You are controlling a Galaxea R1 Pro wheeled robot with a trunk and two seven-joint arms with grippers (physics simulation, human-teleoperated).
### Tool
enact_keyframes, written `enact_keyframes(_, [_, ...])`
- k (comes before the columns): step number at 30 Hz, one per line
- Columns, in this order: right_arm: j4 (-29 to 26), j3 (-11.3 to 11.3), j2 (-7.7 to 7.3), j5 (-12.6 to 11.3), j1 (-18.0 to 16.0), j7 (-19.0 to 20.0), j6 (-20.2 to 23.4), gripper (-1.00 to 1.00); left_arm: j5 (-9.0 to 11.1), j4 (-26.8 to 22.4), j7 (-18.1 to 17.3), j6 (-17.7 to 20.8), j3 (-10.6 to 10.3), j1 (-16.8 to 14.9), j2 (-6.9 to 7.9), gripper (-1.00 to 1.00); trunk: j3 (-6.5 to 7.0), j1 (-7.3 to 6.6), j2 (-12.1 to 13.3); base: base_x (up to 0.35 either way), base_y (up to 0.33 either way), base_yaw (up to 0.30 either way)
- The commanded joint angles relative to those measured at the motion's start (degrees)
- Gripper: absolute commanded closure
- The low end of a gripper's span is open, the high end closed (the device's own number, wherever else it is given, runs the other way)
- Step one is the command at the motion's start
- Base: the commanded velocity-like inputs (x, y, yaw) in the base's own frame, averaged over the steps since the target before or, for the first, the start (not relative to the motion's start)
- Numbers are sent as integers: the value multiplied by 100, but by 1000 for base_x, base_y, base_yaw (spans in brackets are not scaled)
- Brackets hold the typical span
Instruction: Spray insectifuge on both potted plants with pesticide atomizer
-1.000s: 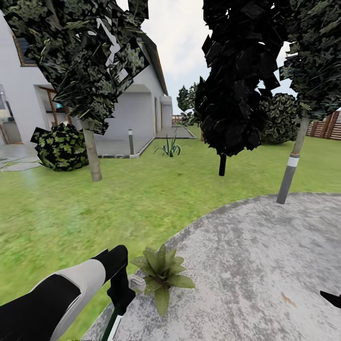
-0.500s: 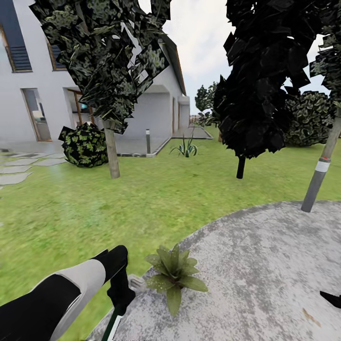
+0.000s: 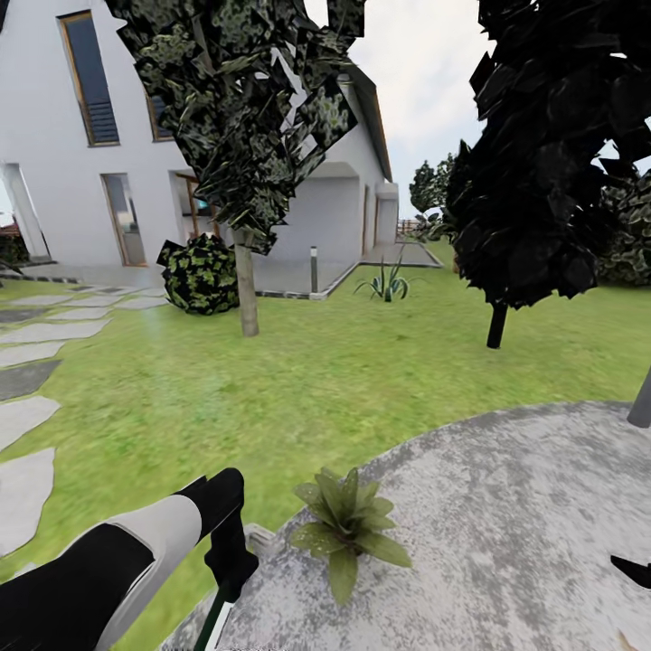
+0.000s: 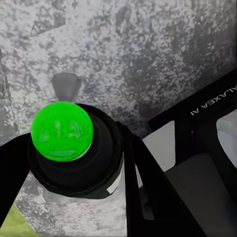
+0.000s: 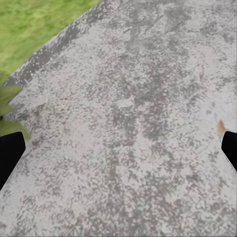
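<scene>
My left gripper (image 3: 228, 571) hangs over the edge of the grey round patio (image 3: 506, 524), shut on the pesticide atomizer (image 3: 215, 624), whose dark green body with a white band points down. In the left wrist view the atomizer (image 4: 61, 131) shows a bright green round top on a dark collar between the black fingers (image 4: 143, 182). One potted plant (image 3: 348, 529), a low olive-green rosette, sits on the patio edge just right of that gripper. Over bare patio, the right gripper (image 5: 118, 150) stands open, with leaf tips of the potted plant (image 5: 7, 106) at the side. A tip of the right gripper (image 3: 633, 571) shows low at the right edge.
Lawn (image 3: 298, 389) spreads ahead to a white house. On it stand a tree trunk (image 3: 246, 294), a round bush (image 3: 201, 274), a grey bollard lamp (image 3: 314, 269), an agave (image 3: 387, 286) and a dark tree (image 3: 496, 324). Stepping stones (image 3: 23, 420) lie left; a grey post (image 3: 641, 405) stands right.
The whole head view has swung left: house, trees and the potted plant sit further right in the picture, and stepping stones have come in. Both arms hold the same pose.
</scene>
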Motion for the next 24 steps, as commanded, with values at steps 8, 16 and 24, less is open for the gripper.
enact_keyframes(8, [-3, -3, -1, 51, -6, 50, 17, -100, -61, -5, -53, 25, 7, -4, -2, 100, -7, -1, -3, 0, -323, 232])
enact_keyframes(16, [-7, -9, -1, 51, -6, 57, 17, -100, -61, -5, -53, 23, 7, -4, -2, 100, -7, -1, -3, 0, -40, 19])
enact_keyframes(24, [-5, -9, -1, 51, -8, 51, 17, -100, -61, -5, -53, 27, 7, -4, -2, 100, -7, -1, -3, 0, -26, 181])
